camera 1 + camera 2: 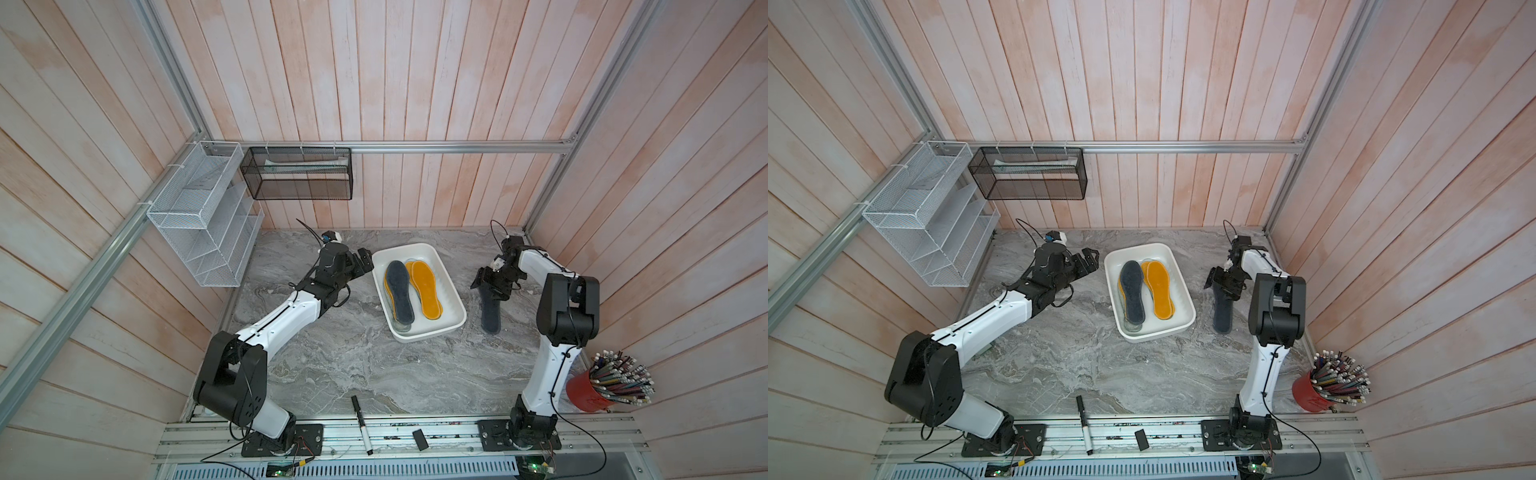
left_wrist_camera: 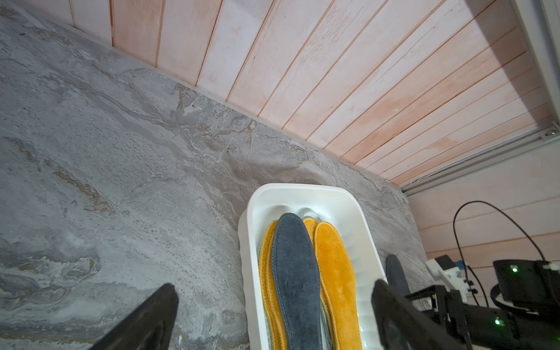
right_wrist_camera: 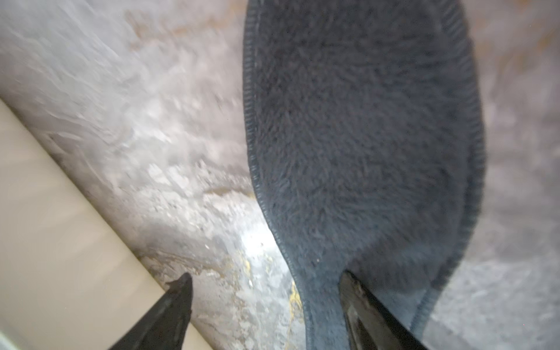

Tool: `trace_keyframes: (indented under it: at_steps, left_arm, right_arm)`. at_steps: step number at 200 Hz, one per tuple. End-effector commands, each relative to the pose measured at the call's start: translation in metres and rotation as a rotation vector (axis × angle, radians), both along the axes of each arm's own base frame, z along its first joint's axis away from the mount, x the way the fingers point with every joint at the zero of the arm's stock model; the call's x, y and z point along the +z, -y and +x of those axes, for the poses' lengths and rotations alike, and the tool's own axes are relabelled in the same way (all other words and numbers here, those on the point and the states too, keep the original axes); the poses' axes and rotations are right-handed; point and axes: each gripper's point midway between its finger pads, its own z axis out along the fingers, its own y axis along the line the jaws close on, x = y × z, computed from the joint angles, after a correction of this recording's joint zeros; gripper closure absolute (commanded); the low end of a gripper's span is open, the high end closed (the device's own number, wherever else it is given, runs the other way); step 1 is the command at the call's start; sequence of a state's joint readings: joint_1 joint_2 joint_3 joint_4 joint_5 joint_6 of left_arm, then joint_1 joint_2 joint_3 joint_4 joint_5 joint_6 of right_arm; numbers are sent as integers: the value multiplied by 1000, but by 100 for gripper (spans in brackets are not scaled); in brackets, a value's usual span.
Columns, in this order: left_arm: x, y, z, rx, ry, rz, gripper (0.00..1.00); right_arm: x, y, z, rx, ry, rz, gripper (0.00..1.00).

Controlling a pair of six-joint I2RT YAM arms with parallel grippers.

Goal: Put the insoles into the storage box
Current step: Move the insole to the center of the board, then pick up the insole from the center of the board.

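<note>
At four o'clock on the counter a red cup holds pencils. Farther in, at three o'clock of the storage box, one dark grey insole lies outside it, the right gripper spread over its far end, clasping nothing; a shallow pinch could slip, or shove it against the box. Inside, a second grey insole and yellow insoles cover a pale insole. At its ten o'clock the left gripper hovers released. Beyond, a black mesh basket holds something pale.

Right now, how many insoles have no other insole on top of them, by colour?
Dark grey insoles: 2, one in the storage box, one on the table
Yellow insole: 1, in the box
Total: 3
</note>
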State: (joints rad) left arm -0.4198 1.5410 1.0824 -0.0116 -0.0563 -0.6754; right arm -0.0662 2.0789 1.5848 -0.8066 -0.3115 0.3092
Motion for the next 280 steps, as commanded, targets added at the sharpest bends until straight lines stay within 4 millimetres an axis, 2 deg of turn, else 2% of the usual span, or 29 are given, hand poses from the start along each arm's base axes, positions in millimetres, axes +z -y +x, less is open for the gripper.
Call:
trace_keyframes:
  at_steps: [1,27,57,86,130,154,184,227,265,280]
  left_arm:
    - [1,3,3,-14,0,-2,0]
    - [1,4,4,-14,1,-16,0]
    - [-2,4,4,-11,-3,-21,0]
    - [-2,7,5,-23,-7,-26,0]
    - [-1,6,3,-24,-7,-20,0]
    - [-1,1,0,-3,-3,-14,0]
    - [1,-7,-5,18,4,-3,0]
    - [1,-13,-8,36,4,8,0]
    - [1,-13,-8,38,4,4,0]
    - [0,-13,-8,38,2,0,0]
  right_arm:
    - [22,4,13,57,78,-42,23]
    - [26,19,0,20,71,-132,25]
    - [10,42,-30,-51,11,-218,28]
    - [-1,52,-40,-83,-5,-192,35]
    - [-8,51,-26,-39,0,-195,38]
    - [-19,52,-21,-21,-15,-203,39]
    - [-29,41,-21,22,-38,-234,39]
    - [-42,32,-36,55,-84,-277,42]
    - [-53,31,-55,59,-113,-274,61]
    - [-59,32,-62,57,-135,-284,66]
